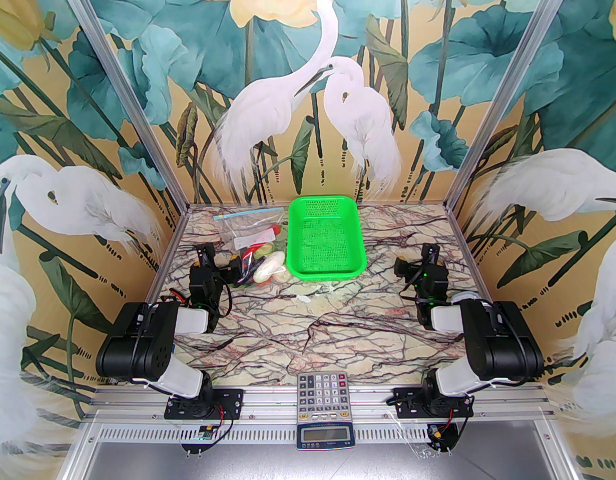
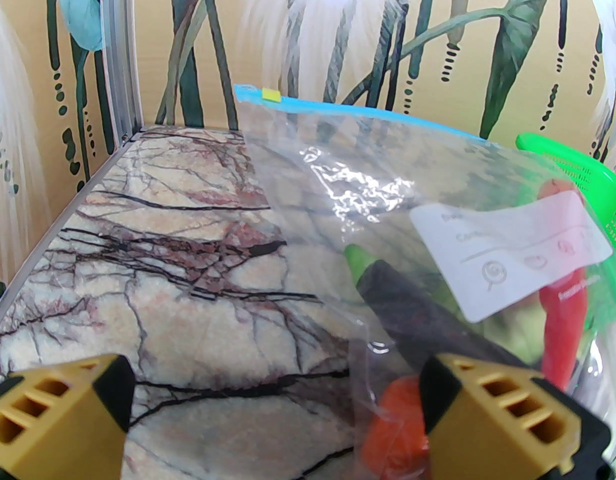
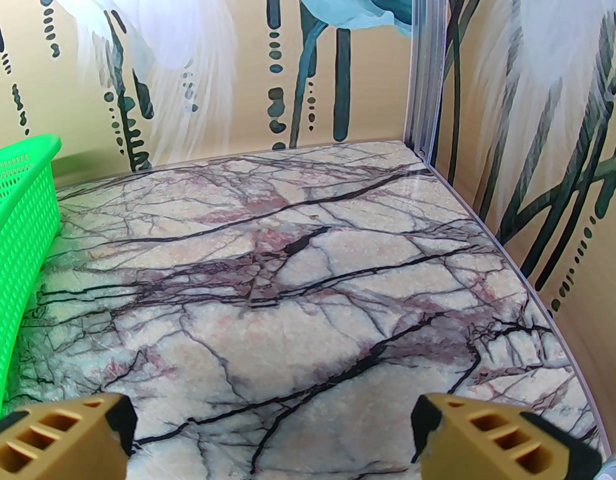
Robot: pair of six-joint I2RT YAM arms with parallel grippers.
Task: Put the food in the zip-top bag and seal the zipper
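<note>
Nearest, well in front of the basket (image 1: pixel 291 238): one calculator (image 1: pixel 322 393), keys up, on the metal rail (image 1: pixel 267 398) at the table's front edge. Further in, two arms (image 1: pixel 152 338), one claw each. Left claw (image 2: pixel 275 388) just off the basket's near left corner, fingers (image 2: pixel 62 408) spread wide, gripping nothing; its right-hand finger overlaps the bag's near corner in the wrist view, contact impossible to judge. Right claw (image 3: pixel 272 418) to the right of the basket, apart from it, likewise spread wide and gripping nothing, above bare marble tabletop (image 3: pixel 308 268). Beyond the left claw, one clear bag (image 2: pixel 338 178) lying along the basket's left wall, touching it or nearly so, one white label (image 2: pixel 508 253) facing up. Food (image 1: pixel 260 258) bunched at the bag's near end, by the basket's near left corner: one dark eggplant (image 2: pixel 418 313) with a green tip, one red chili (image 2: pixel 563 318), one orange-red tomato (image 2: pixel 393 428), one white-green cabbage (image 1: pixel 268 264), plus green bits too jumbled to count. Farthest, one light-blue zipper (image 2: pixel 358 113) across the bag's far end, about level with the basket's far left corner, one small yellow tab (image 2: pixel 271 94) at its left end; sealed or not, impossible to tell.
</note>
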